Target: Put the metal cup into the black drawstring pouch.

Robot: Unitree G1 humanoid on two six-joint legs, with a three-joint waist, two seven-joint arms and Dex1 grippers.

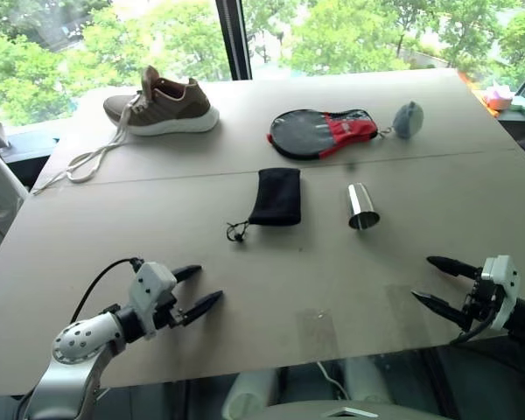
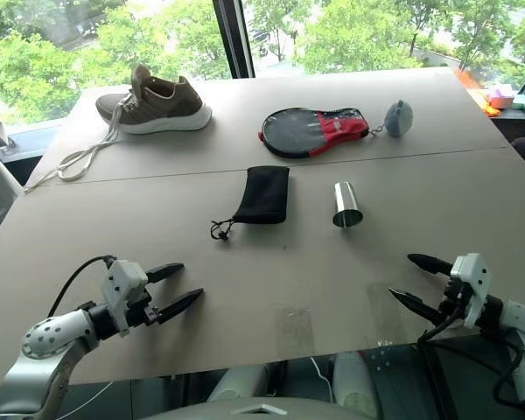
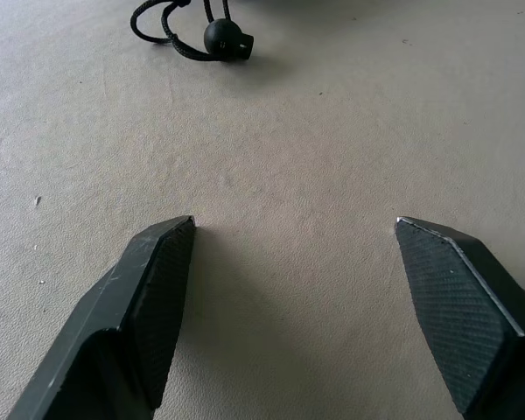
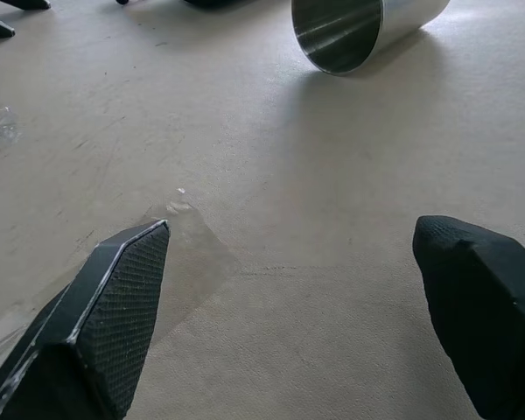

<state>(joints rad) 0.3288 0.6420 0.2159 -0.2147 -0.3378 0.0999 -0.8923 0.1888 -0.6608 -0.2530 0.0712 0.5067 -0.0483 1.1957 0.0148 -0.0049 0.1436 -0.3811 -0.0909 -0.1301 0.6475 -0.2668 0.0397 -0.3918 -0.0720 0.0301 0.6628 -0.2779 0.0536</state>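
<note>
A broad tan table [image 1: 271, 289] runs up to a wall of windows [image 1: 350, 31] with green treetops outside, and a faint seam crosses the tabletop from side to side. Near the middle, just on the near side of that seam, the black drawstring pouch [image 1: 276, 196] lies flat, its cord and toggle [image 1: 237, 231] trailing off the near-left corner toward the robot. To its right, apart from it, the metal cup [image 1: 361, 207] lies on its side with its open mouth turned toward the near edge — the right wrist view looks straight into its shiny inside. Beyond the seam sit a brown sneaker [image 1: 160, 105] with long pale laces [image 1: 87, 162] trailing to the left, a black-and-red paddle-shaped case [image 1: 324, 133] and, just off its right end, a small grey rounded thing [image 1: 409, 119]. The left gripper [image 1: 194, 289] hovers low over the near-left part of the table, fingers spread and holding nothing, pointed toward the pouch's cord. The right gripper [image 1: 437, 282] hangs at the near-right edge, likewise spread wide and empty, aimed inward toward the cup. A patch of clear tape [image 4: 188, 241] glints on the surface just ahead of it.
</note>
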